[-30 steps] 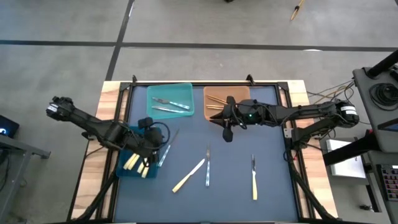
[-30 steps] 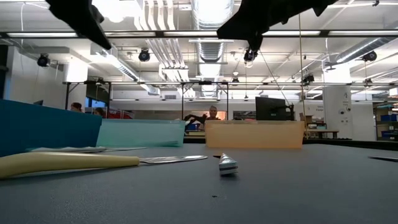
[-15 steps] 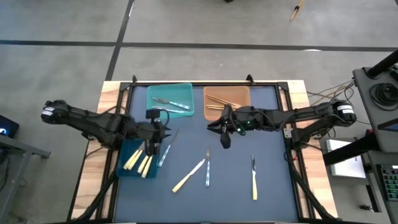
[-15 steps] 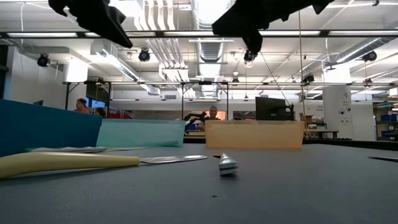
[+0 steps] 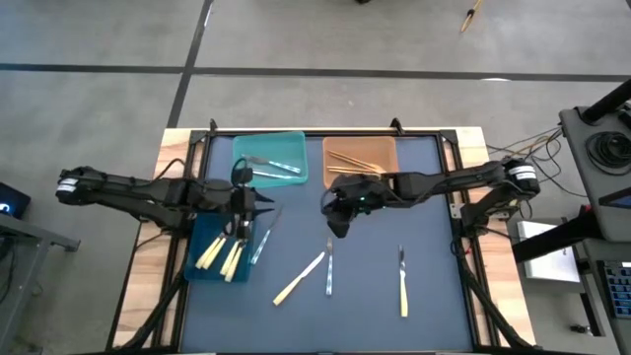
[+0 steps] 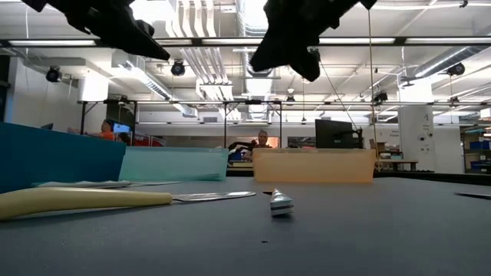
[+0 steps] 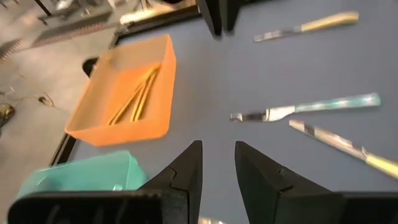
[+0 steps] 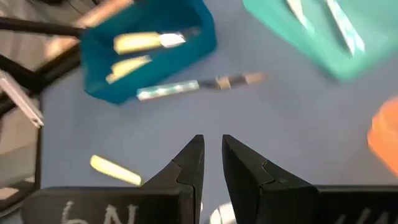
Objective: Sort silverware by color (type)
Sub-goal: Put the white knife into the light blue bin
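Four pieces of silverware lie loose on the blue mat: a silvery knife [image 5: 263, 238] beside the dark blue bin [image 5: 200, 244], a yellow-handled knife [image 5: 299, 278], a silvery fork [image 5: 328, 264] and a yellow-handled fork [image 5: 402, 281]. My left gripper [image 5: 262, 208] hovers above the mat just past the blue bin's far right corner, its fingers [image 7: 186, 165] a little apart with nothing between them. My right gripper [image 5: 335, 223] hovers over the mat's middle, near the orange bin [image 5: 360, 161], narrowly open [image 8: 212, 149] and empty.
The dark blue bin holds yellow-handled pieces [image 8: 146, 42]. The teal bin [image 5: 246, 163] at the far side holds silvery ones, and the orange bin beside it holds orange-tan ones [image 7: 137, 96]. Black frame rails [image 5: 463, 247] border the mat. People move in the room beyond [image 6: 263, 140].
My left gripper has swung from over the blue bin toward the table's far edge and a little right, rolling as it went. My right gripper has moved from the orange bin's near edge down and toward the table's near edge, also rolling. The silverware has stayed put.
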{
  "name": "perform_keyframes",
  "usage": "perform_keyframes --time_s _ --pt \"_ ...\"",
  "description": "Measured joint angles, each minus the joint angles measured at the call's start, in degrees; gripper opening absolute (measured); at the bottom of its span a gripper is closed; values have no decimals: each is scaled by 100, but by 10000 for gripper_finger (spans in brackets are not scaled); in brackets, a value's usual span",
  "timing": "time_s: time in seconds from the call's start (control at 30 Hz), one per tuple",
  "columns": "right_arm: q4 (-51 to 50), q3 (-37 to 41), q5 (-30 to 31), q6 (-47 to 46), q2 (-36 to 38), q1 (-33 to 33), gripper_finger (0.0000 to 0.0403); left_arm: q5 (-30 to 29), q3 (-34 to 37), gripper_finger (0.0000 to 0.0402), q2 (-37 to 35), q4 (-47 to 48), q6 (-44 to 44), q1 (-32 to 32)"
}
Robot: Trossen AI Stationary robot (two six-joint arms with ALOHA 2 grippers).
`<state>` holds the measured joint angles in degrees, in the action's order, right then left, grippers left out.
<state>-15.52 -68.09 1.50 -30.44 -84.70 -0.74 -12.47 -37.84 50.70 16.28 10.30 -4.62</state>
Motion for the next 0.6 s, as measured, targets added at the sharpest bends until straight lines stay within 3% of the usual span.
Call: perform_keyframes --time_s 0.43,0.6 --pt "-2925 -1681 -62 -1862 -1493 -377 47 -63 567 77 -825 -573 -179 2" --pt "-3288 -1960 -484 -2488 -1876 -523 47 -65 624 77 -869 -550 -202 0"
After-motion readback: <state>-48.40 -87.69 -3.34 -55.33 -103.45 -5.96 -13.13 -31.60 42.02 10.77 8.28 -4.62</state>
